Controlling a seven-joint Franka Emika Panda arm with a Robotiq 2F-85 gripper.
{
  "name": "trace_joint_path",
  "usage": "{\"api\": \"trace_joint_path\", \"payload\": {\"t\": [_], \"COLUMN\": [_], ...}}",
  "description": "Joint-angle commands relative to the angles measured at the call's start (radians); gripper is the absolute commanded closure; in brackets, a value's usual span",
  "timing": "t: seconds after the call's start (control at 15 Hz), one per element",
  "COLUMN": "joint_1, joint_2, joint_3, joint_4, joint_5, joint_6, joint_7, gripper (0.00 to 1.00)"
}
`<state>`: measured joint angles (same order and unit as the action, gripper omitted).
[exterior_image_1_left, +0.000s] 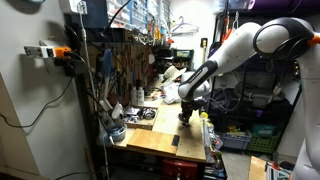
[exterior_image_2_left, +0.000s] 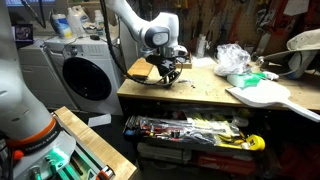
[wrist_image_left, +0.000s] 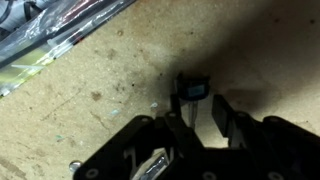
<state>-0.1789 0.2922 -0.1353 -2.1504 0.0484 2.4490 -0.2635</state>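
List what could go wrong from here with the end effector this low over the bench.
1. The end effector sits close to the wooden benchtop; pushing lower could jam its fingertips into the wood.
2. The small dark object lies right at the fingertips and is blurred; an off-centre pinch might flick it away.
3. A plastic-wrapped bundle lies nearby; a sideways sweep could snag it.

In an exterior view you look along the workbench (exterior_image_1_left: 160, 142) from one end, well back. In an exterior view you face its front from closer in, with the washing machine (exterior_image_2_left: 85, 75) at the left. Both share the workbench top around the gripper (exterior_image_2_left: 172, 72), and your wrist view looks down on that spot from very close.
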Motion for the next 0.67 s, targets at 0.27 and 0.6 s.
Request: {"api": "trace_joint_path", "payload": {"t": [0.27,0.6], "joint_1": [-0.025,-0.024], "joint_2": [0.025,0.029], "joint_3": [0.020,0.017], "joint_4": [0.021,0.023], "joint_5": [0.012,-0.001], "joint_6": [-0.005,0.000], "joint_7": [-0.036,-0.034], "gripper": [0.80,0.74]}}
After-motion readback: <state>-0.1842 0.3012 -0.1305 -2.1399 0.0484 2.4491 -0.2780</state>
